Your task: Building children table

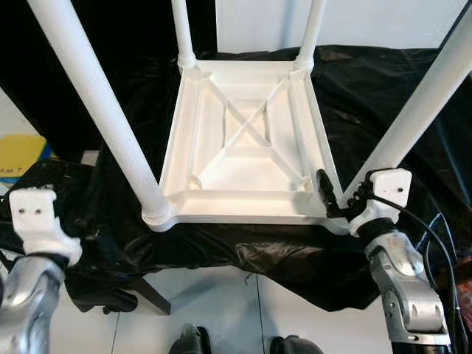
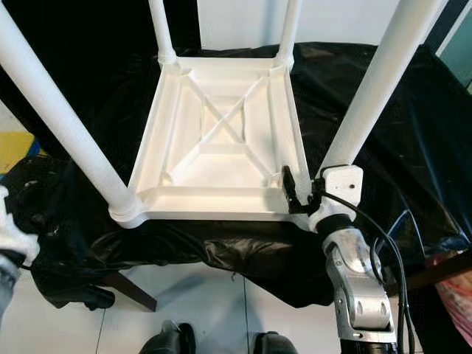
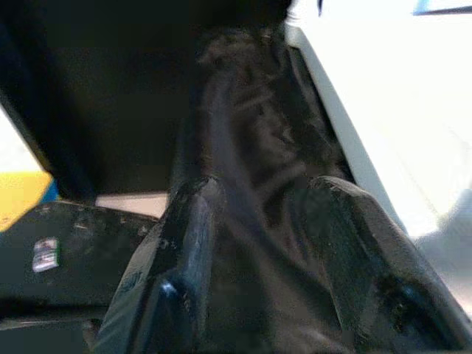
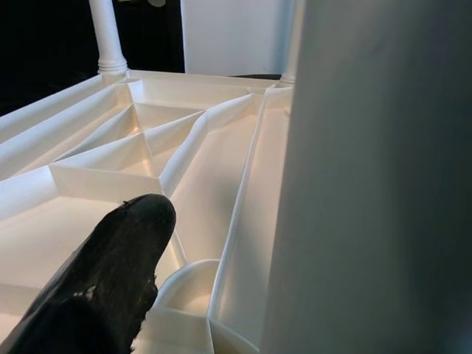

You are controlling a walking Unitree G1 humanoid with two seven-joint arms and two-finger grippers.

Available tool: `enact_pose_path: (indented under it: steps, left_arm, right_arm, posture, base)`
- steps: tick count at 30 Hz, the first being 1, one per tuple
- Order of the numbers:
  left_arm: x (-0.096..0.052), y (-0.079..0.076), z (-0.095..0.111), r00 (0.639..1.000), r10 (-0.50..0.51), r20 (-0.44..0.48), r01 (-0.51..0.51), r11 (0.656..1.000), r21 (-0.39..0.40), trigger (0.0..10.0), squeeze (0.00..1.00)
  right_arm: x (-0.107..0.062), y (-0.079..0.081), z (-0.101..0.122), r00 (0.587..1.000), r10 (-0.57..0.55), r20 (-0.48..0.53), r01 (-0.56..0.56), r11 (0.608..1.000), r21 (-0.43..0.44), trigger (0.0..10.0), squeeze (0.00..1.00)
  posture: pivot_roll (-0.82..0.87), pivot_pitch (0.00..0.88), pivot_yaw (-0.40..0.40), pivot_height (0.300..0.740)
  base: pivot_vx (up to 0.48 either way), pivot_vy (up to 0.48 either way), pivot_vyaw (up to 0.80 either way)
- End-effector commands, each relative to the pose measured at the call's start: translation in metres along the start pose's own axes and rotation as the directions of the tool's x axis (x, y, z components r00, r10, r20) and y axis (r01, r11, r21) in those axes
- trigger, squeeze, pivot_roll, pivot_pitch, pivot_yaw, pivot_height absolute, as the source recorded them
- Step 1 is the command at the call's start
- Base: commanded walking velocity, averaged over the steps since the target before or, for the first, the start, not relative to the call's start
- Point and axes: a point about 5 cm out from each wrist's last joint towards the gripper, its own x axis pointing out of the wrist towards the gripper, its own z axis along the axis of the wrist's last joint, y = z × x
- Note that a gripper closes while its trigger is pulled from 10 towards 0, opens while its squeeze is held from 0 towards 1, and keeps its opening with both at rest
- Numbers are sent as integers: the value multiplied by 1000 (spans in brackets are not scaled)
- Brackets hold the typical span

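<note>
Upside-down white plastic children's table [image 1: 247, 140], resting on a surface draped in black plastic sheeting [image 1: 383, 96], ribbed underside up and crossed by an X-shaped brace [image 1: 251, 125]. Four white legs standing up from the corners: two far ones [image 1: 184, 33] against the pale wall [image 1: 346, 22], near left leg [image 1: 99, 103] seated in its corner socket, near right leg [image 1: 420, 110] rising from the corner closest to the right arm.

Right gripper [image 1: 333, 198] at that near right corner, clasped around the base of the leg: one black finger [image 4: 110, 273] inside the table's rim beside a round socket, the leg [image 4: 376, 177] pressed close on the other side.

Left gripper [image 3: 258, 251] held off to the left, below and apart from the table, its white wrist housing [image 1: 37, 214] over the dark sheeting. Fingers [image 3: 177, 258] spread apart, nothing between them but crumpled black plastic behind.

Pale tiled floor [image 1: 236, 310] below, with a yellow object [image 1: 18, 155] at the left edge.
</note>
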Motion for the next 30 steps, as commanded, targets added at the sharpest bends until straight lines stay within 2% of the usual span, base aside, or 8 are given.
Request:
enact_pose_path:
  steps: [1, 4, 7, 12, 18, 22, 28, 30]
  left_arm:
    - [-29, -25, -6, 939, -332, -87, 326, 943, -73, 10000, 0]
    - [-40, -34, -7, 911, -397, -114, 384, 916, -116, 10000, 0]
    - [-52, -55, -9, 847, -514, -135, 484, 851, -202, 10000, 0]
    - [-61, -80, -5, 784, -611, -114, 576, 783, -237, 10000, 0]
    - [-57, -100, -7, 771, -625, -118, 596, 775, -210, 10000, 0]
    - [-39, -105, -8, 858, -505, -94, 493, 861, -127, 10000, 0]
    - [-40, -122, -8, 828, -558, -58, 530, 811, -248, 10000, 0]
    - [-39, -126, -5, 839, -543, -44, 533, 834, -142, 10000, 0]
  right_arm:
    - [2, 11, -2, 999, 39, 2, -39, 999, 13, 10000, 0]
    - [3, 13, -2, 999, 41, 2, -41, 999, 16, 10000, 0]
    - [4, 17, -4, 999, 50, 1, -50, 998, 23, 10000, 0]
    - [5, 20, -5, 998, 62, -2, -62, 998, 27, 10000, 0]
    - [6, 23, -7, 997, 73, -7, -73, 997, 29, 10000, 0]
    - [7, 25, -8, 997, 72, -8, -72, 997, 20, 10000, 0]
    - [6, 27, -9, 997, 74, -6, -74, 997, 18, 10000, 0]
    - [6, 28, -10, 997, 73, -7, -73, 997, 16, 10000, 0]
  posture:
    - [68, 147, -22, 740]
    - [71, 148, -23, 740]
    - [84, 149, -28, 740]
    - [92, 152, -32, 740]
    - [93, 156, -35, 740]
    - [85, 156, -31, 740]
    - [72, 150, -23, 740]
    - [68, 152, -19, 740]
  base:
    - [0, 0, 0]
    - [0, 0, 0]
    - [0, 0, 0]
    - [0, 0, 0]
    - [0, 0, 0]
    - [0, 0, 0]
    - [0, 0, 0]
    - [0, 0, 0]
